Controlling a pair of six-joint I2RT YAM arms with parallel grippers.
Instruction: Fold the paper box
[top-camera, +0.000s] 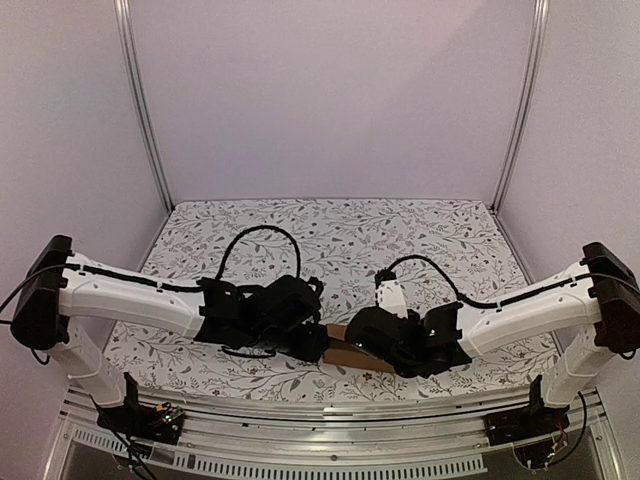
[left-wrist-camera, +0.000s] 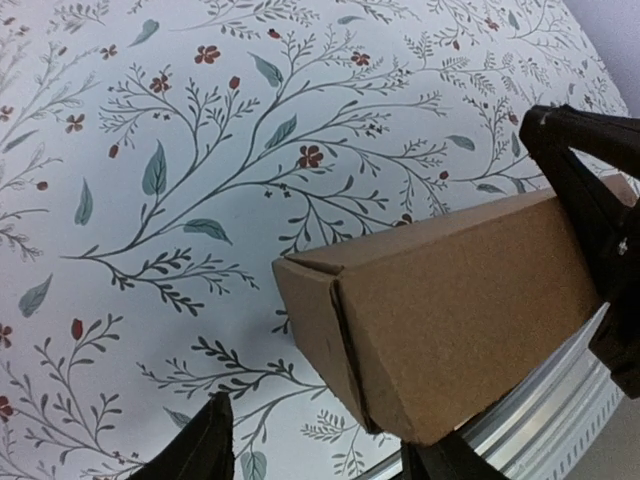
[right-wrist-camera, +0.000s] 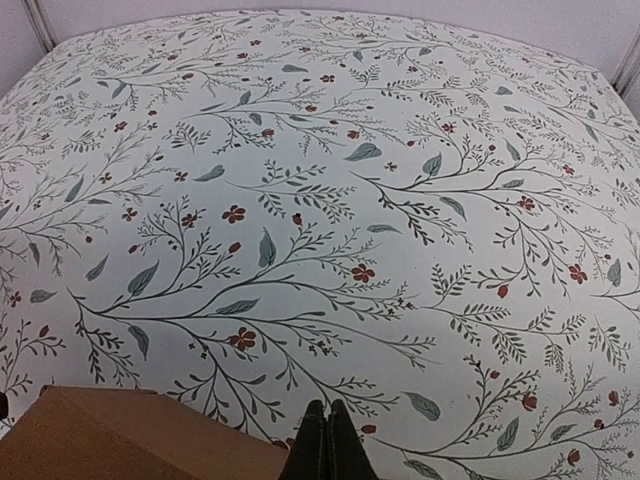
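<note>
While right tool (right-wrist-camera: 326, 410) pressed together (empty), left tool (left-wrist-camera: 320, 432) spread near paper box (left-wrist-camera: 460, 300).

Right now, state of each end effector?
Left end effector: open, not clamping the box.
Right end effector: closed, nothing between its fingers.

floral tablecloth (top-camera: 400, 235), alu posts (top-camera: 144, 100), white bkgd walls (top-camera: 330, 90)

A plain brown rectangular cardboard paper box (left-wrist-camera: 450, 300) is contrasting with a white tablecloth (right-wrist-camera: 300, 130) displaying grey-green branches and red flowers.
</note>
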